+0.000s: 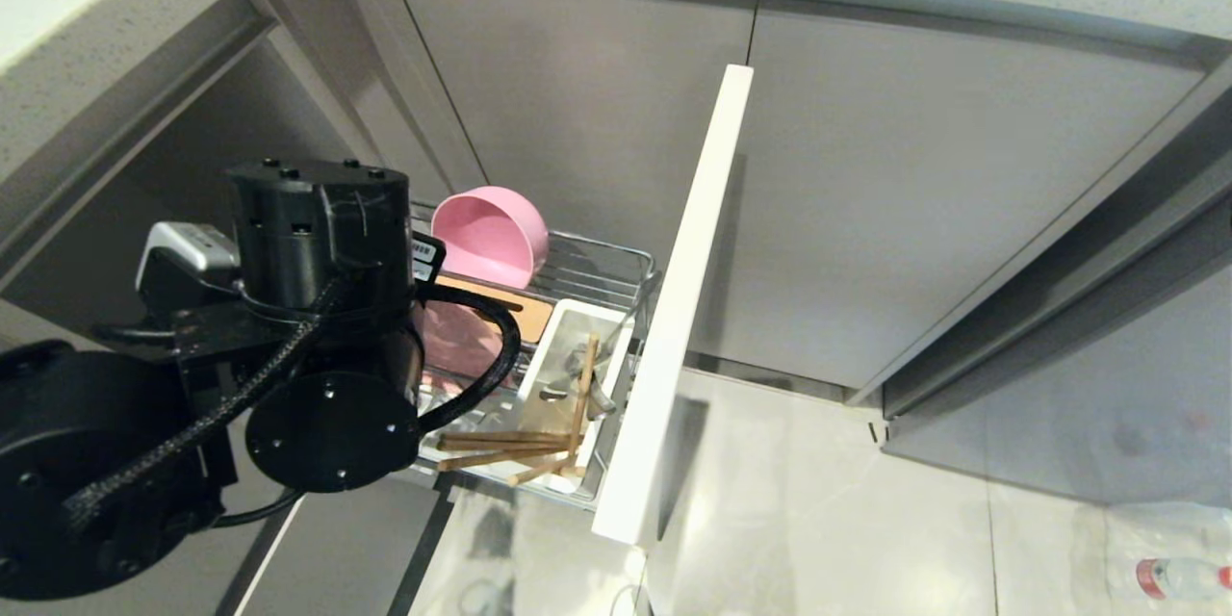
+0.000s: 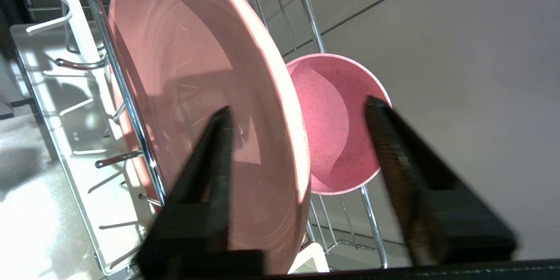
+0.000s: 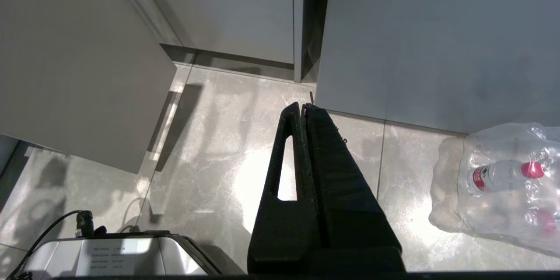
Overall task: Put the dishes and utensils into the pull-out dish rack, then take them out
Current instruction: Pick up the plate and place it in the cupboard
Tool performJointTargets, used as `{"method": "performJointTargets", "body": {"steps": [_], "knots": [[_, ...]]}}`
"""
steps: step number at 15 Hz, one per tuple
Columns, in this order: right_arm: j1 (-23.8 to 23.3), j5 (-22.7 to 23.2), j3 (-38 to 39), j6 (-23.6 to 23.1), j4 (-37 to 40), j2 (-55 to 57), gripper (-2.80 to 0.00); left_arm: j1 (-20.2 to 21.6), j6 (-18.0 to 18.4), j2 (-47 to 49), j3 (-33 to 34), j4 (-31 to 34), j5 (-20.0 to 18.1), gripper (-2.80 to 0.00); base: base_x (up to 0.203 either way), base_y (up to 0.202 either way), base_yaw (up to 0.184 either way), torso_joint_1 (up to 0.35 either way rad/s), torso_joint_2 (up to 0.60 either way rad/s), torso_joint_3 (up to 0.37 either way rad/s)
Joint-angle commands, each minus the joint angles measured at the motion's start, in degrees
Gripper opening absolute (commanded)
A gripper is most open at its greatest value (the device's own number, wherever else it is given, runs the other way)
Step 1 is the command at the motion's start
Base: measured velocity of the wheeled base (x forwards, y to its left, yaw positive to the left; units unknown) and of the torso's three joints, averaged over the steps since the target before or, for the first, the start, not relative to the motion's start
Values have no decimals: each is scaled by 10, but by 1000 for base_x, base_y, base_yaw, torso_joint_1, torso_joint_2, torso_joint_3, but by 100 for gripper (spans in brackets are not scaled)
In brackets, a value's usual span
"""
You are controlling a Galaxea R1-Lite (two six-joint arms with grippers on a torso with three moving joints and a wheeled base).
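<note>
Left end effector (image 2: 297,118): fingers spread, straddling the pink plate's (image 2: 197,96) rim, gripping nothing.
Plate: upright in dish rack (image 2: 127,109), beside pink bowl (image 2: 332,122).
Right end effector (image 3: 304,111): closed, empty, over floor.

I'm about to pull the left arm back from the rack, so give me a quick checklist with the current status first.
1. Left claw open, fingers either side of the flat pink oval plate's rim: ok.
2. Plate standing on edge behind a chrome wire of the pull-out dish rack: ok.
3. Plate seated in a slot: cannot tell.
4. Matte pink round bowl in the rack: ok.
5. Light wooden chopsticks in the rack: ok.
6. Right claw shut, empty, over the floor: ok.
</note>
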Motion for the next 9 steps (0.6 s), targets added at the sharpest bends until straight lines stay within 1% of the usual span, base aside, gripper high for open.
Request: {"method": "performJointTargets", "body": {"steps": [1, 4, 9], "knots": [[0, 0, 1, 0, 0, 0, -280, 0, -3, -5, 0, -2, 4, 0, 0, 0, 0, 0, 0, 0], [0, 0, 1, 0, 0, 0, -280, -3, -3, -14, -1, 7, 3, 0, 0, 0, 0, 0, 0, 0], [0, 0, 1, 0, 0, 0, -280, -14, -4, -62, -5, 58, 3, 0, 0, 0, 0, 0, 0, 0]]}}
